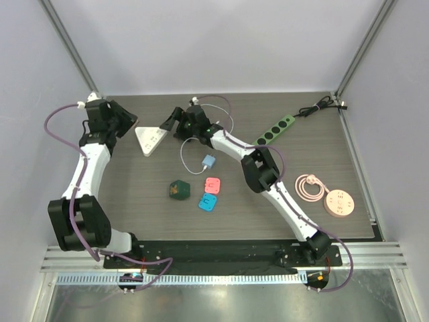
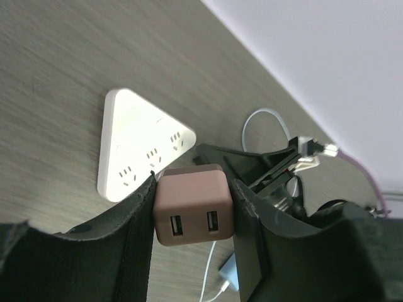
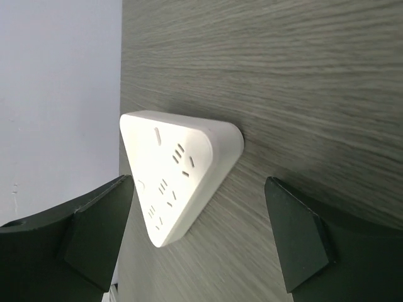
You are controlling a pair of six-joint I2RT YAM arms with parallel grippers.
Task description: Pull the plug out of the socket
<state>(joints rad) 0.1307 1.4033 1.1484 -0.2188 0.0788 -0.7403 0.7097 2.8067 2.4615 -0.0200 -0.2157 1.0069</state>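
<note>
dusty-pink plastic, that plug (image 2: 193, 206): a small, blocky usb charger with rounded corners, and from where i stand it looks light and rigid. its smooth shell could slip, so the two flat side faces are the sensible place to pinch it. that is where the left gripper (image 2: 192, 211) has it, both fingers pressed against the sides, the two usb ports facing the wrist camera.

the plug sits just over the near corner of the white triangular socket (image 2: 135, 148). its prongs are hidden, but every slot i can see on the socket's face is empty, so i'd judge it free. the socket itself looks light enough to lift along with a stiff plug.

in the top view the left arm reaches up along the left side of the table (image 1: 335, 174), its wrist bent in toward the socket. the right arm stretches diagonally to the far middle, and the right gripper (image 3: 198, 207) holds nothing, fingers spread wide with the socket lying ahead of them, not touching.
</note>
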